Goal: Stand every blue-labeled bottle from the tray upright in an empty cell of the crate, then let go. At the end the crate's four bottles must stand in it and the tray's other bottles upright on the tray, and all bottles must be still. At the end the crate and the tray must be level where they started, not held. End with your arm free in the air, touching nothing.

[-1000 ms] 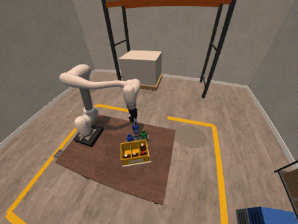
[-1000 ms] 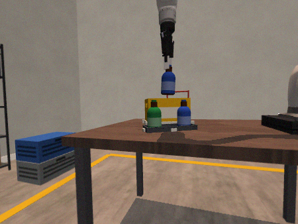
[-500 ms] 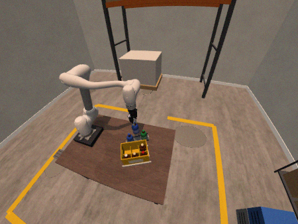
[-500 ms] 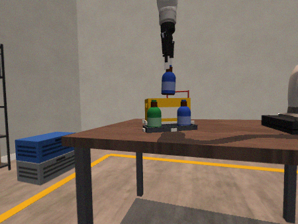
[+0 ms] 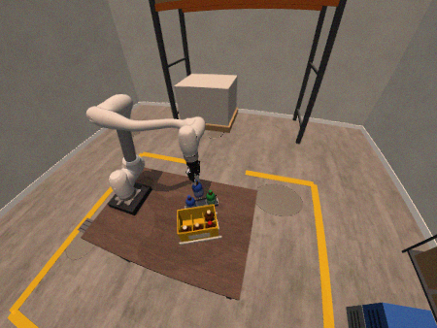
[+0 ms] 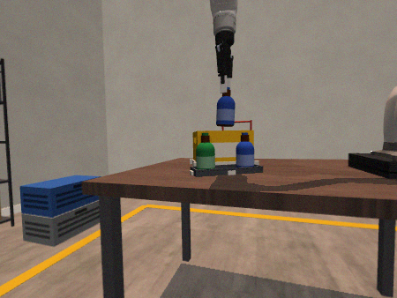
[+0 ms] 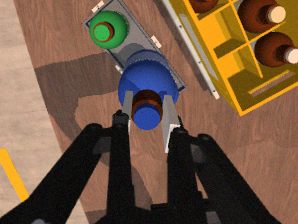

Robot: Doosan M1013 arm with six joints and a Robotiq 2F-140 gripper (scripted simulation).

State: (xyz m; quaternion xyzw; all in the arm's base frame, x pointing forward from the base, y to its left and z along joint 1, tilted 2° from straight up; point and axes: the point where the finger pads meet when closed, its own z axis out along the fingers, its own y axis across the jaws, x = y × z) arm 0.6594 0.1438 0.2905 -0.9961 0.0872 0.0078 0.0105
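My gripper (image 6: 225,85) is shut on the neck of a blue-labeled bottle (image 6: 225,110) and holds it upright, well above the grey tray (image 6: 226,169). It also shows in the wrist view (image 7: 147,92) and in the top view (image 5: 197,189). On the tray stand a green-labeled bottle (image 6: 205,152) and a second blue-labeled bottle (image 6: 244,151), both upright. The second blue bottle is hidden under the held one in the wrist view. The yellow crate (image 5: 197,221) sits beside the tray with brown bottles (image 7: 260,15) in several cells. An empty cell (image 7: 265,82) shows at its near side.
The brown table (image 5: 175,228) carries the tray, the crate and the arm's base (image 5: 128,199). A blue and grey box (image 6: 57,213) stands on the floor to the left. A large box (image 5: 206,97) and a rack stand at the back.
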